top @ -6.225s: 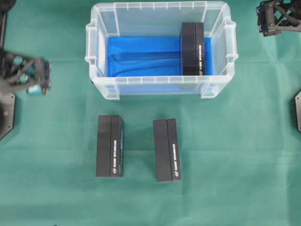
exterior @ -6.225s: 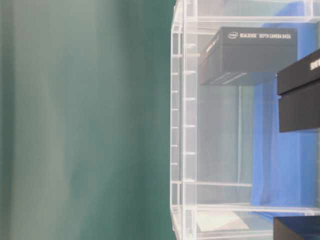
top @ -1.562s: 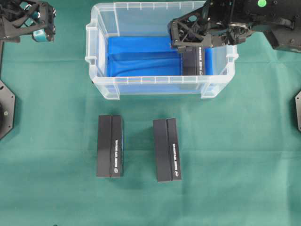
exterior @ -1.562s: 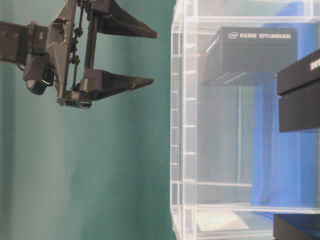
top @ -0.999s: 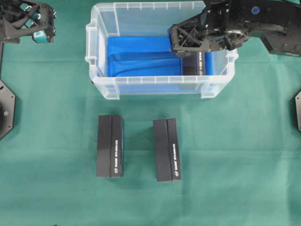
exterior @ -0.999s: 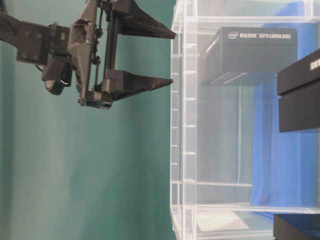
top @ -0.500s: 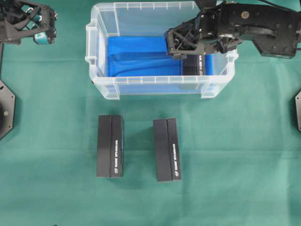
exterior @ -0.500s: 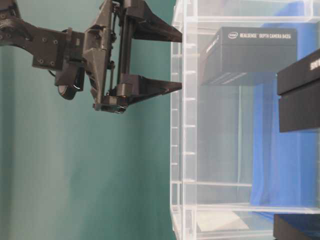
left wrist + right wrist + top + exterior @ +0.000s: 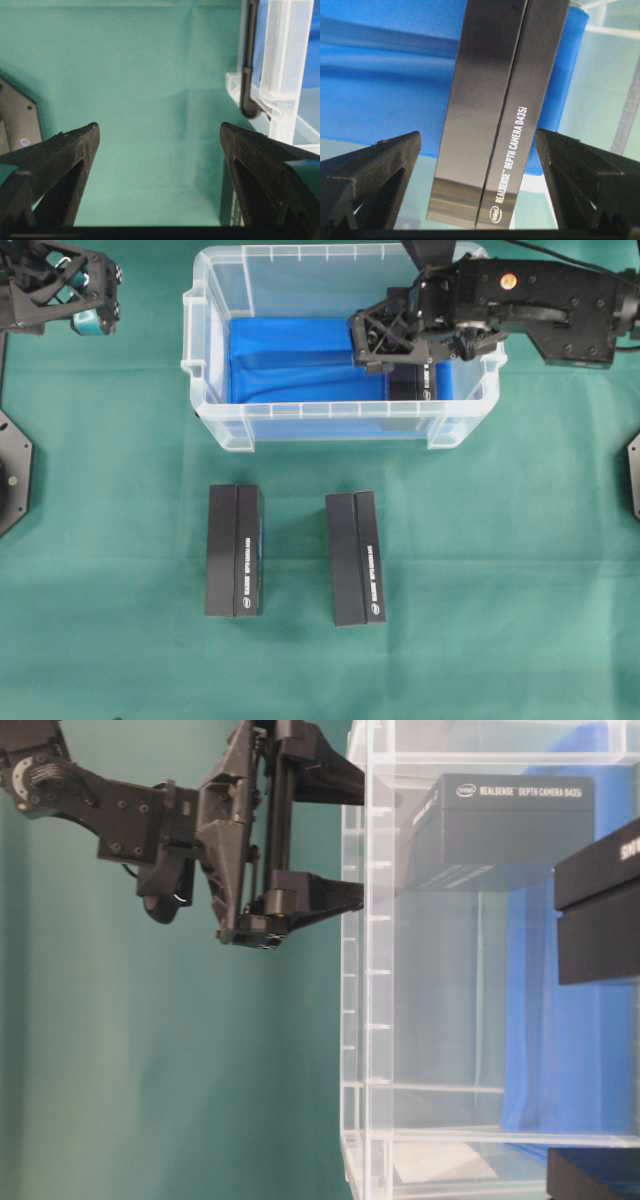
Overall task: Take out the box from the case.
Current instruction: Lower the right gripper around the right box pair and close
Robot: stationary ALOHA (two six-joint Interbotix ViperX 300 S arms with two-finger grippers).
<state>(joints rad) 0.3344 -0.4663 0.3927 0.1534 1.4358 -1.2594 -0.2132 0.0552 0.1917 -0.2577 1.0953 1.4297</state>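
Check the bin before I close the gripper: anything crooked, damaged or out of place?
Nothing stands out. The box lies flat on the blue lining, straight in the bin but at a slant to the open right gripper fingers. The bin looks undamaged, and the two boxes on the cloth lie straight.

A robotics lab is showing here: two black robot arms (image 9: pixel 545 305) are standing over a table (image 9: pixel 500 590) wearing green cloth.

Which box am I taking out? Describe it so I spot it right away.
Find the clear case with the blue lining. The box lies at its right end, under the open right gripper. The two other black boxes lie outside it, on the green cloth.
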